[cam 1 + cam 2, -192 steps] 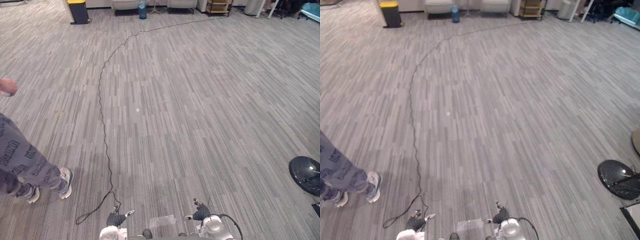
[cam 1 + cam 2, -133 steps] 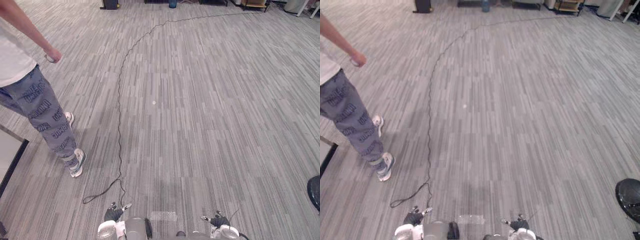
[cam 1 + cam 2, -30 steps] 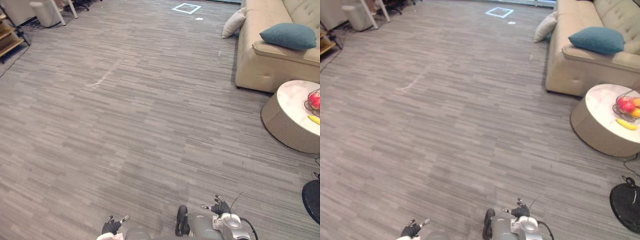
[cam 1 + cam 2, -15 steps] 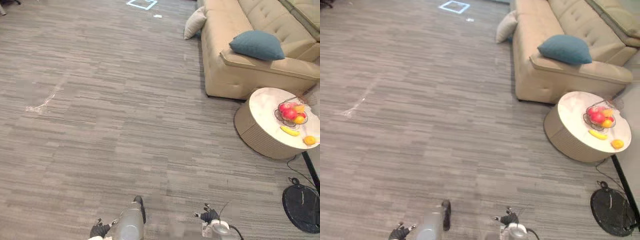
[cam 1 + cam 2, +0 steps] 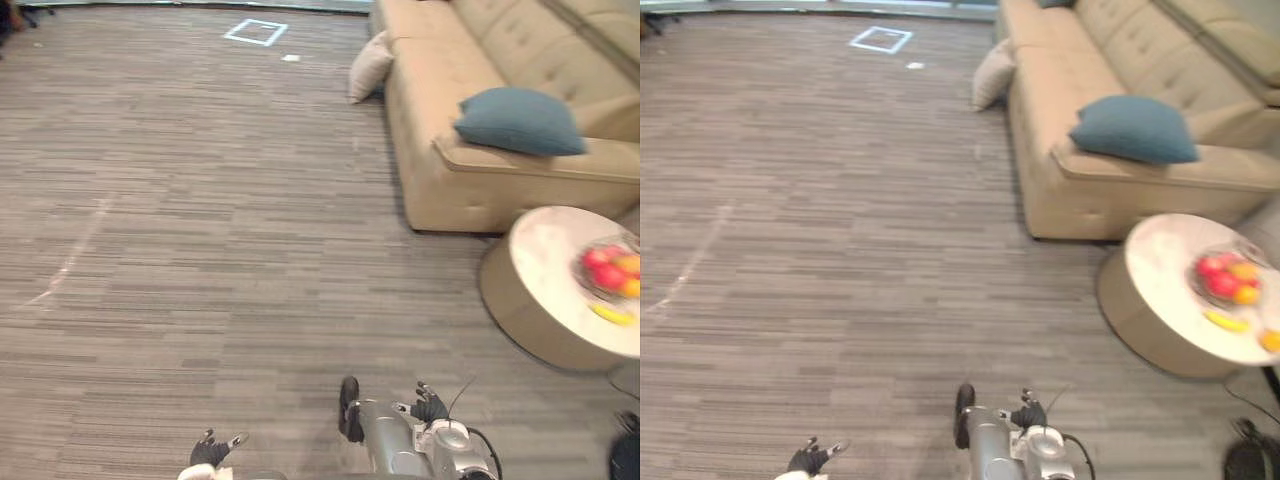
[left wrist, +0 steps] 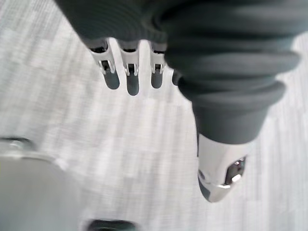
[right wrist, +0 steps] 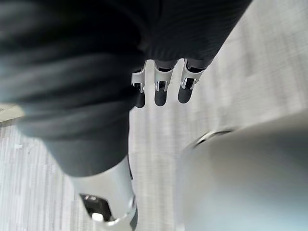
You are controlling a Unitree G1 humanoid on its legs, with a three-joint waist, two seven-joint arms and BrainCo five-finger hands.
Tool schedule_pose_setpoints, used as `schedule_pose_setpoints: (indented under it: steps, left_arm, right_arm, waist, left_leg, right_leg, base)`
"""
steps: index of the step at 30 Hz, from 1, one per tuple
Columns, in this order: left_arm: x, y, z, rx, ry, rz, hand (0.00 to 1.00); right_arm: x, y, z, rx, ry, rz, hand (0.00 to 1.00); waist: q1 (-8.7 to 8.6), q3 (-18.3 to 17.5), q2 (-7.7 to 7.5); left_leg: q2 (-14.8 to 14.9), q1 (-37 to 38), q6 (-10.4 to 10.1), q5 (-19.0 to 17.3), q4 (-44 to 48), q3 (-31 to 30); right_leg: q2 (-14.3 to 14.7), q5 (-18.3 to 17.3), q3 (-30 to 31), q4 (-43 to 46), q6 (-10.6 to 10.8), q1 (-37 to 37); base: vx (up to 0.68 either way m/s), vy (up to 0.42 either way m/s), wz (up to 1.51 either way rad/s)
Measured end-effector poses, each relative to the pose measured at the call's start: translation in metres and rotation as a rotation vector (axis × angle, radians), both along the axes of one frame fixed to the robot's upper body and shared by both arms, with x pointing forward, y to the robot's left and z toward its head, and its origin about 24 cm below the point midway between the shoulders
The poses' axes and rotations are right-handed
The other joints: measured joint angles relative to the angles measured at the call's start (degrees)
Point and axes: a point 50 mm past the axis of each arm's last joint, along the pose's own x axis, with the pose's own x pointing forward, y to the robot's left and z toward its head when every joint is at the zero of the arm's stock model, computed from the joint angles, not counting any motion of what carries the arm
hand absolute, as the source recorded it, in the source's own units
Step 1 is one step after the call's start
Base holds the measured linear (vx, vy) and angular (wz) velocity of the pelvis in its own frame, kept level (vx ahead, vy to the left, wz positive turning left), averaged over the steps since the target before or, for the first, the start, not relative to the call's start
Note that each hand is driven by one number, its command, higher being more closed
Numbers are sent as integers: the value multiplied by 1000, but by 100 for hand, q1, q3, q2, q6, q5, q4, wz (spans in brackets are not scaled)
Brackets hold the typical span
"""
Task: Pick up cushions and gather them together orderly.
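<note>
A teal cushion point(image 5: 520, 120) lies on the near arm of a beige sofa point(image 5: 470, 70) at the upper right. A cream cushion point(image 5: 371, 66) leans against the sofa's front side, down on the floor. My left hand point(image 5: 212, 452) hangs low at the bottom edge, its fingers point(image 6: 130, 77) straight and holding nothing. My right hand point(image 5: 430, 408) hangs at the bottom right, its fingers point(image 7: 161, 89) also straight and empty. Both hands are far from the cushions.
A round white coffee table point(image 5: 560, 300) with a bowl of fruit point(image 5: 612, 270) and a banana point(image 5: 610, 313) stands beside the near arm of the sofa. A white square point(image 5: 254, 32) is marked on the grey striped floor point(image 5: 200, 230) far ahead.
The camera has turned right over the past seconds: the person and the floor cable have left the view, and the sofa, cushions and coffee table have come in. Both hands hang as before.
</note>
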Motion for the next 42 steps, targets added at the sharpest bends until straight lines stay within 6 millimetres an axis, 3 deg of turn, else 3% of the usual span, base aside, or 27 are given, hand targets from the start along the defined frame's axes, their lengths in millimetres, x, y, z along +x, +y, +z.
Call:
schedule_pose_setpoints:
  steps: [1, 2, 7, 10, 11, 12, 13, 15, 16, 17, 18, 19, 21, 23, 25, 26, 28, 30, 31, 33, 34, 35, 36, 38, 39, 41, 42]
  left_arm:
    - [0, 0, 0, -4, -6, 9, 0]
    - [2, 4, 2, 5, -13, 2, 0]
    - [6, 13, 6, 30, -36, -3, 0]
    - [2, 12, 5, 31, -20, -10, 0]
    - [0, 11, 4, 28, -15, -13, 0]
    - [-3, 11, 3, 26, -10, -2, 0]
    - [-5, 15, 4, 36, -4, -1, 0]
    - [-8, 19, 3, 41, 5, 5, 0]
    - [-9, 20, 3, 44, 9, 3, 0]
    - [-11, 25, 3, 55, 23, 1, 0]
    - [-13, 26, 3, 58, 29, 0, 0]
    - [-15, 28, 2, 62, 44, -1, 0]
    - [-14, 25, 2, 61, 45, -25, 0]
    - [-2, 20, 4, 58, 23, -78, 0]
    - [4, 17, 4, 54, 16, -101, 0]
    - [7, 14, 4, 49, 9, -109, 0]
    - [9, 15, 5, 55, 6, -124, 0]
    - [3, 18, 4, 65, 22, -127, 0]
    - [2, 15, 3, 54, 25, -127, 0]
    - [-2, 9, 1, 38, 34, -125, 0]
    - [-4, 4, -1, 21, 40, -118, 0]
    - [-6, 2, -2, 14, 40, -105, 0]
    - [-7, 2, -2, 1, 34, -60, 0]
    - [-6, 7, -1, 13, 30, -53, 0]
    - [-5, 18, 3, 43, 18, -52, 0]
    - [-4, 19, 4, 47, 10, -47, 0]
    - [0, 22, 6, 53, -10, -33, 0]
  right_arm:
    - [-2, -1, -1, 0, 14, -6, 0]
    - [-6, 1, -4, 8, 36, -9, 0]
    - [-14, 6, -9, 24, 85, -13, 0]
    - [-18, 9, -12, 17, 101, -20, 0]
    - [-20, 7, -12, 12, 105, -18, 0]
    - [-24, 10, -14, 11, 127, -11, 0]
    - [-26, 14, -16, 18, 135, 0, 0]
    - [-26, 19, -16, 27, 127, 8, 0]
    - [-26, 19, -16, 29, 126, 8, 0]
    - [-25, 20, -16, 35, 125, 5, 0]
    - [-26, 21, -16, 37, 124, 2, 0]
    - [-24, 21, -15, 37, 113, 6, 0]
    - [-23, 18, -14, 32, 102, 7, 0]
    - [-15, 12, -8, 12, 47, 6, 0]
    - [-8, 9, -4, 1, 12, 6, 0]
    - [-4, 9, -2, 1, -1, 10, 0]
    - [-1, 11, -2, 8, -7, 13, 0]
    - [-3, 13, -3, 16, -2, 13, 0]
    - [-1, 10, -2, 12, -7, 6, 0]
    - [-2, 7, -1, 19, -11, -18, 0]
    - [-1, -1, 1, -2, -15, -15, 0]
    - [-1, -3, 1, -8, -15, -14, 0]
    - [-3, -2, -1, -4, 10, -16, 0]
    - [-7, 1, -4, 5, 33, -21, 0]
    - [-14, 7, -8, 25, 65, -25, 0]
    - [-17, 9, -10, 29, 78, -29, 0]
    - [-13, 10, -10, 29, 75, -29, 0]
  waist:
    - [69, 26, 52]
    - [96, 64, -26]
    - [195, 114, -254]
    - [344, 134, -274]
    - [363, 116, -245]
    - [465, 76, -304]
    - [485, 11, -469]
    - [457, -43, -592]
    - [460, -40, -635]
    - [420, 20, -763]
    - [404, 33, -799]
    - [369, 56, -796]
    - [306, -1, -710]
    - [156, -29, -575]
    - [42, 4, -503]
    - [-17, 16, -478]
    - [-20, 40, -543]
    - [-34, -8, -681]
    - [-77, -31, -618]
    - [-57, -171, -418]
    - [-63, -159, -142]
    - [-57, -137, -87]
    - [-23, -3, 27]
    - [4, 84, -63]
    - [69, 119, -351]
    - [125, 135, -460]
    - [177, 159, -457]
  left_leg:
    - [407, -312, 67, -152, 843, 431]
    - [504, -551, 115, -343, 1108, 675]
    - [117, -1673, 234, -761, -654, 1122]
    - [-416, -2172, 106, 227, -3530, 839]
    - [-400, -2256, 111, 359, -3631, 863]
    - [-432, -2301, 364, 903, -3400, 885]
    - [-548, -2283, 482, 989, -3295, 946]
    - [-779, -2262, 1002, 715, -2829, 849]
    - [-820, -2194, 1032, 573, -2778, 855]
    - [-997, -1827, 1061, 155, -2723, 878]
    - [-1060, -1674, 1052, 51, -2730, 880]
    - [-1231, -1178, 992, -196, -2807, 813]
    - [-1333, -418, 974, -398, -3197, 577]
    - [-1306, 252, 1026, -410, -3744, 238]
    - [-1272, 629, 990, -451, -4071, 21]
    - [-1235, 911, 886, -517, -4301, -77]
    - [-1252, 1281, 674, -650, -4504, -110]
    - [-1363, 1682, 550, -846, -4522, -151]
    - [-1289, 1791, 522, -941, -4331, -271]
    - [-950, 1218, 441, -909, -2762, -390]
    - [-583, 635, -307, -389, -1203, -411]
    - [-489, 463, -453, -33, -756, -410]
    - [59, -148, -476, 329, 896, -132]
    - [261, -371, -141, -29, 1351, 149]
    - [301, -918, 204, -425, 1180, 568]
    - [270, -1314, 276, -596, 688, 770]
    - [122, -1762, 287, -650, -212, 828]
  right_leg:
    - [140, -165, 12, -196, -63, 435]
    - [165, -263, 40, -456, -54, 885]
    - [101, -240, 246, -1650, 11, 2158]
    - [-43, -479, 356, -2232, 378, 2835]
    - [-23, -530, 365, -2282, 435, 2910]
    - [-124, -716, 398, -2316, 568, 3137]
    - [-304, -861, 391, -2225, 660, 3189]
    - [-644, -882, 349, -570, 747, 2651]
    - [-735, -855, 375, -38, 803, 2461]
    - [-1110, -310, 500, 1723, 1183, 1848]
    - [-1208, 50, 553, 2166, 1235, 1695]
    - [-1481, 273, 524, 3343, 1208, 1324]
    - [-1550, -103, 168, 3882, 909, 914]
    - [-1446, -656, -536, 3154, 918, 230]
    - [-1228, -719, -794, 1900, 973, -175]
    - [-992, -347, -966, 496, 953, -368]
    - [-772, 342, -1145, -1022, 984, -478]
    - [-758, 442, -1094, -1136, 686, -616]
    - [-673, 863, -815, -755, 266, -680]
    - [-573, 761, -736, -15, -59, -794]
    - [-356, 356, -809, 124, -120, -575]
    - [-284, 244, -779, 139, -126, -478]
    - [47, -81, -638, -89, -172, 222]
    - [135, -218, -513, -356, -153, 783]
    - [127, -274, -296, -938, -84, 1539]
    - [120, -259, -155, -1260, -59, 1852]
    - [115, -259, 2, -1519, -41, 2126]
  base:
    - [675, -121, -13]
    - [675, -121, -10]
    - [550, -24, -20]
    - [461, 146, -27]
    - [611, 292, -25]
    - [554, 281, -15]
    - [692, 301, -2]
    - [656, 273, 8]
    - [594, 273, 12]
    - [461, 210, 18]
    - [562, 240, 32]
    - [560, 229, 39]
    - [703, 218, 56]
    - [661, 102, 78]
    - [576, 7, 74]
    - [526, -18, 71]
    - [766, -110, 64]
    - [753, -151, 58]
    - [791, -205, 35]
    - [850, -258, 14]
    - [593, -178, -12]
    - [1019, -224, -42]
    - [854, -152, -42]
    - [659, -125, -35]
    - [590, -117, -36]
    - [566, -62, -49]
    - [537, 63, -71]
